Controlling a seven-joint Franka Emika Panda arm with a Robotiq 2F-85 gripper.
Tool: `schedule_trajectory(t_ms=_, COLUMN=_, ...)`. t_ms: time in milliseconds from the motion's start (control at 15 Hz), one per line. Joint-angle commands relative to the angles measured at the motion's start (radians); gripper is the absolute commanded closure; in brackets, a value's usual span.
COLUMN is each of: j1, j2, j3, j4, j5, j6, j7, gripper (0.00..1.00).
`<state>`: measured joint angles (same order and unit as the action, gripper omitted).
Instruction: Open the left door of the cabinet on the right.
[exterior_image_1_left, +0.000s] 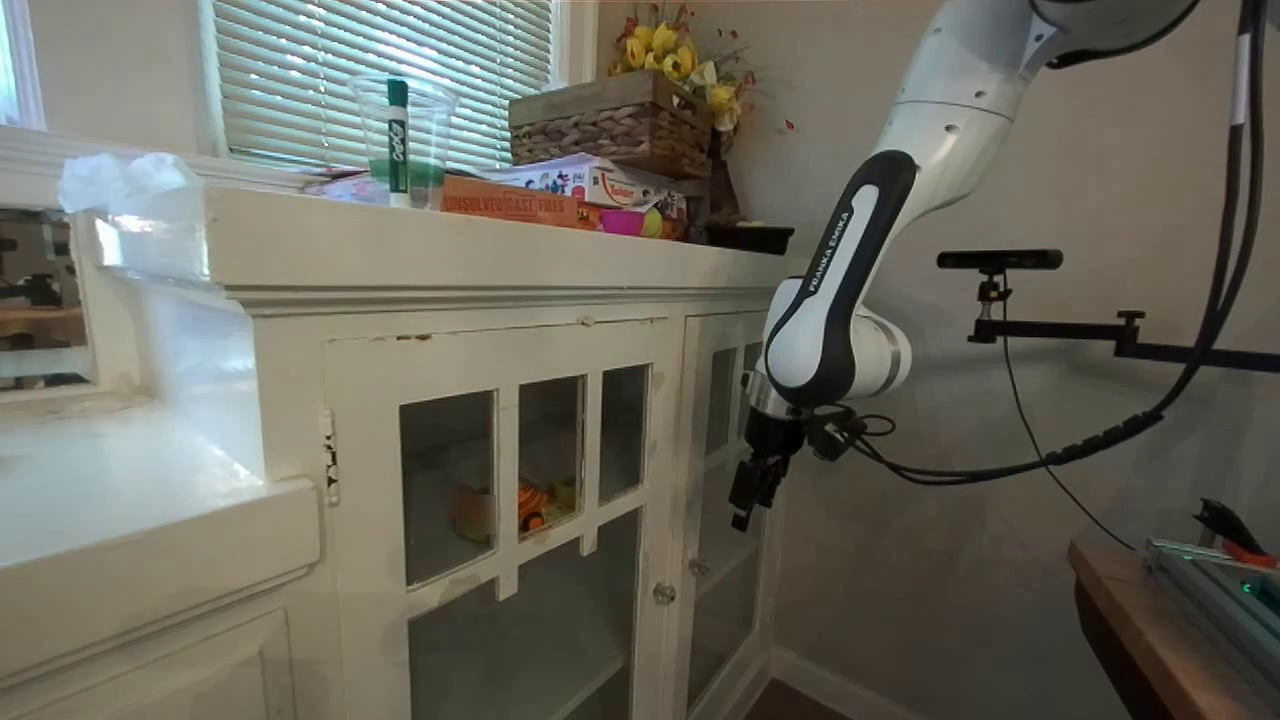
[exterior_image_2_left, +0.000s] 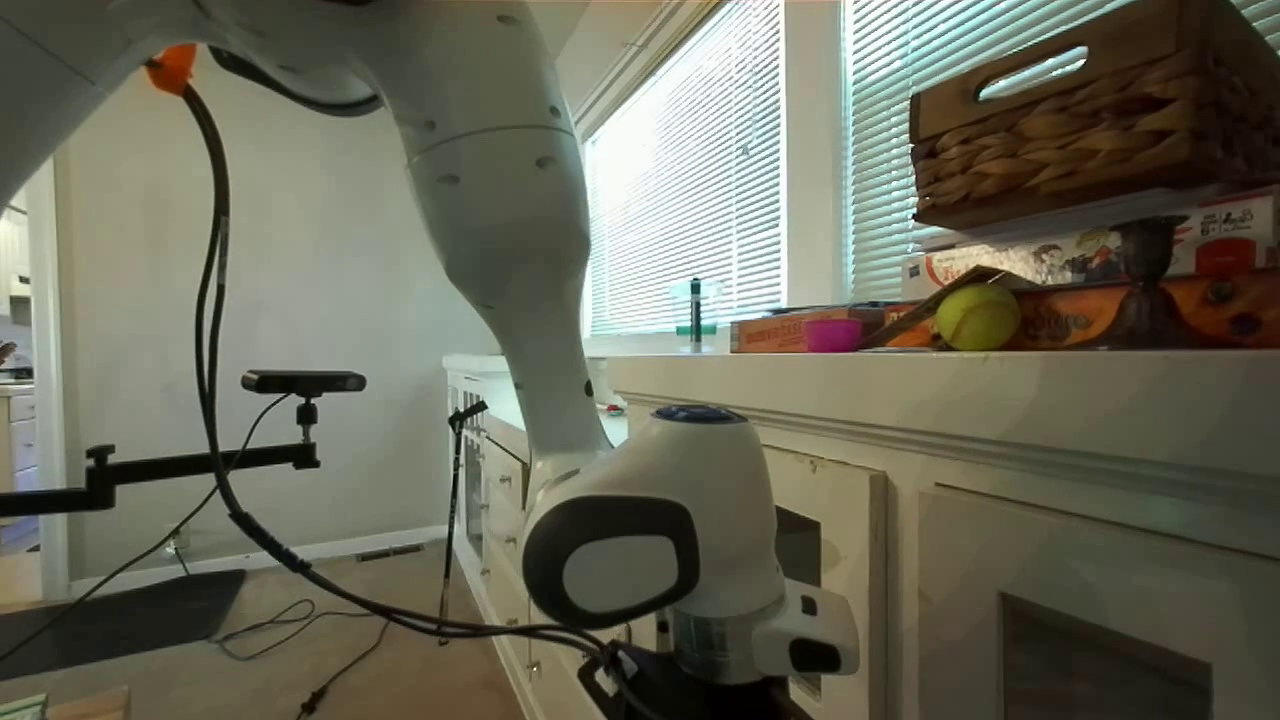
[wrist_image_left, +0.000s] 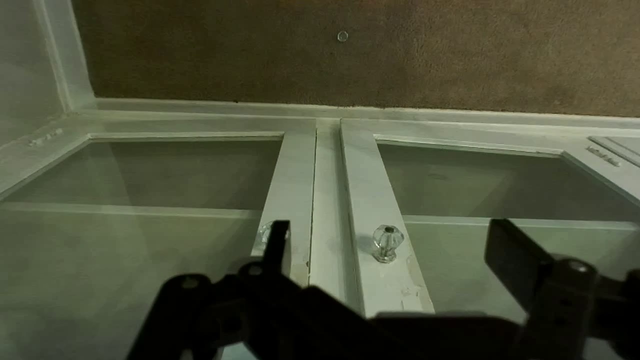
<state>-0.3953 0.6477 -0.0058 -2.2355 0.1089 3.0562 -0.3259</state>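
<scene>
We see the white cabinet (exterior_image_1_left: 480, 260) with the left door (exterior_image_1_left: 507, 470) and its matching twin (exterior_image_1_left: 697, 480) side by side, an orange toy (exterior_image_1_left: 530, 502) showing behind the left door's panes (exterior_image_1_left: 450, 440). On top we find a woven basket (exterior_image_1_left: 610, 130) resting on boxes (exterior_image_1_left: 600, 186), yellow flowers (exterior_image_1_left: 662, 48) showing above it, and a green marker (exterior_image_1_left: 398, 150) upright in or against a clear cup (exterior_image_1_left: 432, 115), we cannot tell which. The robot arm (exterior_image_1_left: 930, 150) hangs before the twin, its jaws pointing down, apart from the left door's glass knob (exterior_image_1_left: 664, 594).

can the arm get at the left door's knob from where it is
Probably yes, after some lowering: the open gripper hangs higher than the knob, which shows between its fingers in the wrist view, with nothing seen in the way.
</scene>
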Motion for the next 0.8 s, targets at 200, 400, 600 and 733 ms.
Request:
schedule_trajectory(t_ms=200, j1=-0.046, j2=0.176, j3=0.043, j4=0.174, j5=-0.1, j6=0.027, j7=0.002, gripper=0.0)
schedule_trajectory(t_ms=400, j1=-0.048, j2=0.237, j3=0.059, j4=0.241, j5=-0.117, j6=0.02, j7=0.004, gripper=0.0)
schedule_trajectory(t_ms=600, j1=-0.039, j2=0.276, j3=0.061, j4=0.286, j5=-0.127, j6=0.016, j7=0.007, gripper=0.0)
schedule_trajectory(t_ms=733, j1=-0.027, j2=0.307, j3=0.049, j4=0.319, j5=-0.134, j6=0.008, j7=0.013, gripper=0.0)
